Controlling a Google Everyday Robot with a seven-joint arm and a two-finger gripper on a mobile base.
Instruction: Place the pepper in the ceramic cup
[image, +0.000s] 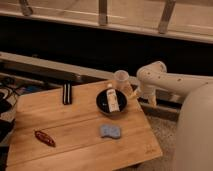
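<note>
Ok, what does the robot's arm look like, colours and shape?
The arm is smooth cream-white, with rounded tubular segments and small dark dots at the joint. Its tool, beside the ceramic cup, looks pale too. No cables show.

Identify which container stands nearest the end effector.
The cream ceramic cup, right beside the end effector at the far edge; the black bowl, wider and darker, sits farther off.

A white tube (113, 101) lies in a black bowl (101, 105); black bar (66, 93) and blue sponge (110, 131) rest on the wooden table (75, 135).
</note>
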